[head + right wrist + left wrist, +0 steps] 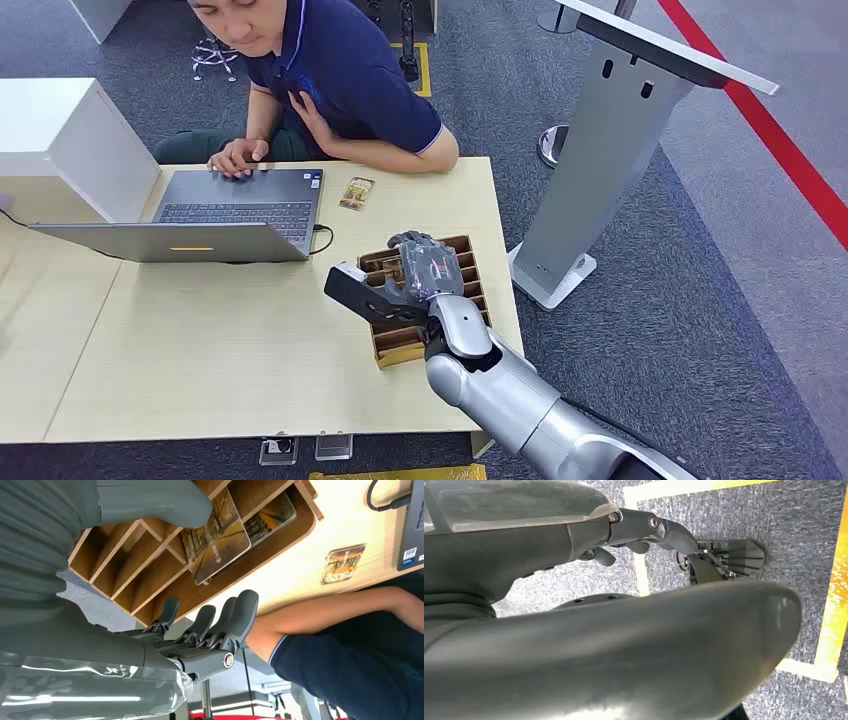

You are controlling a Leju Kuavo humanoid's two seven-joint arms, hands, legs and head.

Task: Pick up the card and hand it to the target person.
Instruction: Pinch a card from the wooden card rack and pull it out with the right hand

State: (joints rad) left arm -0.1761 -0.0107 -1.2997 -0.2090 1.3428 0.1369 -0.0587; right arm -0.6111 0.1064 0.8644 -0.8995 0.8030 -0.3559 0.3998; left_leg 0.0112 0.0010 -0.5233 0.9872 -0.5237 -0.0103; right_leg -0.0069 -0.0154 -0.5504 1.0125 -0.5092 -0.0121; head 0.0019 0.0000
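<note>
Laptop on the table, left of the slotted rack. One card flat on the table between laptop and rack, nearer the person. More cards in the rack's slots. Right hand above the rack.

An open grey laptop sits on the light wooden table, its black cable plugged in at the side nearer the table's middle. To the left of the table stands a white cabinet. Off the table's right end a grey metal stand with a slanted top rises from the grey carpet. A red stripe crosses the floor beyond it, and yellow tape marks the carpet.
</note>
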